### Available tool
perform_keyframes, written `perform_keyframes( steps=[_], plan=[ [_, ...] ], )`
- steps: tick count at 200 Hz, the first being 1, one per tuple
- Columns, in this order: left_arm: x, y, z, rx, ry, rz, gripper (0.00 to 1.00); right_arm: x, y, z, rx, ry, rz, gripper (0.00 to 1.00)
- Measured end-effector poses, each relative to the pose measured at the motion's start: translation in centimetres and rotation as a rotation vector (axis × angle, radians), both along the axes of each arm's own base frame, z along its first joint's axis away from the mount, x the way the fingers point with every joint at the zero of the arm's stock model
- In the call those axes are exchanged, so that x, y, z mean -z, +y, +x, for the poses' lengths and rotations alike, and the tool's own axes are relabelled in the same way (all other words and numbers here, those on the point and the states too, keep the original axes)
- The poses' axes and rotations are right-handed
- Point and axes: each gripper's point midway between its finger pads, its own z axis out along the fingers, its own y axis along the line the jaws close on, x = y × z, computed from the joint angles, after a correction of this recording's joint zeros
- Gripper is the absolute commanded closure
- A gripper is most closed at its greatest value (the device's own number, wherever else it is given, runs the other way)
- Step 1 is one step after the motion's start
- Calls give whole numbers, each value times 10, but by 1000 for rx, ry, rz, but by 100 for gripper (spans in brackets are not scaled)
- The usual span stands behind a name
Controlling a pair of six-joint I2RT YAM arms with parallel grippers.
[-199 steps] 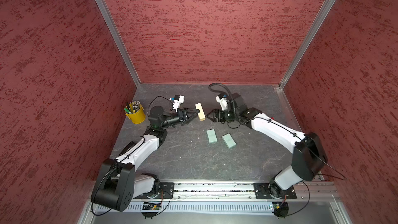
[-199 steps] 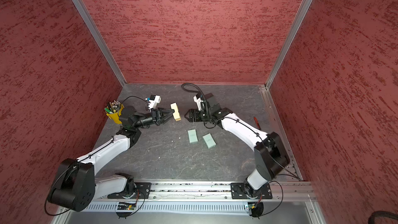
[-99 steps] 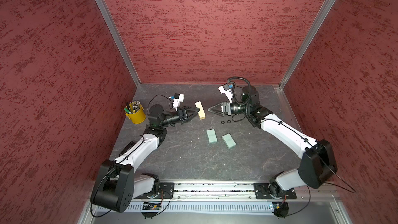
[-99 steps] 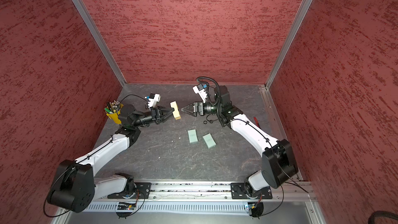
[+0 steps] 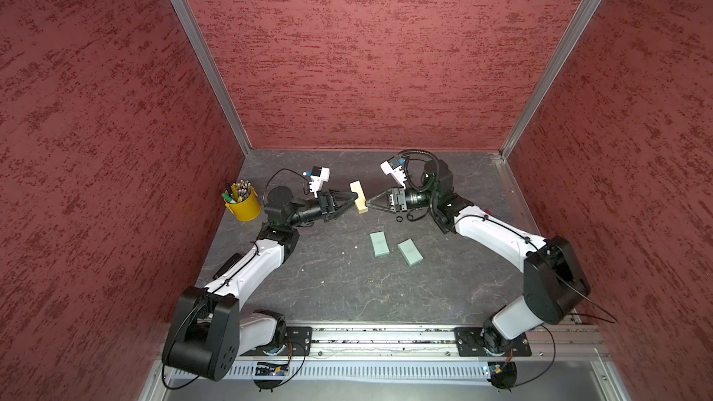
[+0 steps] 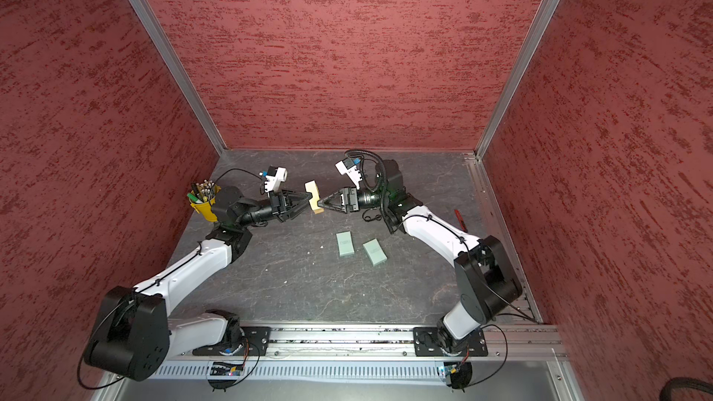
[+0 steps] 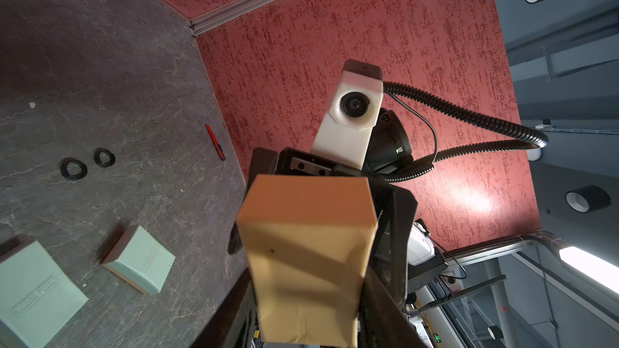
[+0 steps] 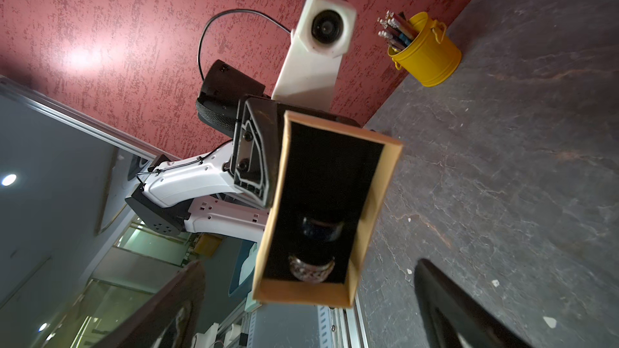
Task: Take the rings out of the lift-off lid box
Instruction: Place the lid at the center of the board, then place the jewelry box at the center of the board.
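Two black rings (image 7: 74, 170) (image 7: 104, 157) lie on the desk (image 7: 100, 45), and the one open tan box (image 8: 371, 215) holds two more, a dark ring (image 8: 322, 229) and a silvery ring (image 8: 311, 271): four in all. Two mint-green boxes (image 5: 378, 244) (image 5: 409, 251) lie on the desk. There is one yellow bucket (image 5: 244, 206) of pens (image 8: 393, 31), too crowded to count, and one red stick (image 7: 214, 142).

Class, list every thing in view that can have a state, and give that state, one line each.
left gripper: shut on the tan box
tan box: lid off, on its side, held off the table
rings inside it: two, not yet out
loose rings: two, lying on the table
right gripper: open, facing the box
green boxes: flat on the table, apart
yellow bucket: upright, holding pencils
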Motion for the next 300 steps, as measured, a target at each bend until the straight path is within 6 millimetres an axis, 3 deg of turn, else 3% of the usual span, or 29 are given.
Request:
perform_keyframes(
  steps=[39,154,200,246,300],
  plan=[
    [0,0,0,0,-9,3,51,10,10,-1,-21,42,-10,14],
    [2,-3,-2,0,-36,20,51,-1,20,-1,-46,81,34,38],
    [1,-2,-1,-7,-55,25,51,2,22,-1,-55,124,33,56],
    [2,-1,-3,-13,-61,38,48,-1,24,-5,-76,133,41,59],
    [8,2,0,-33,-36,48,26,-3,25,-6,-80,129,48,59]
  ],
)
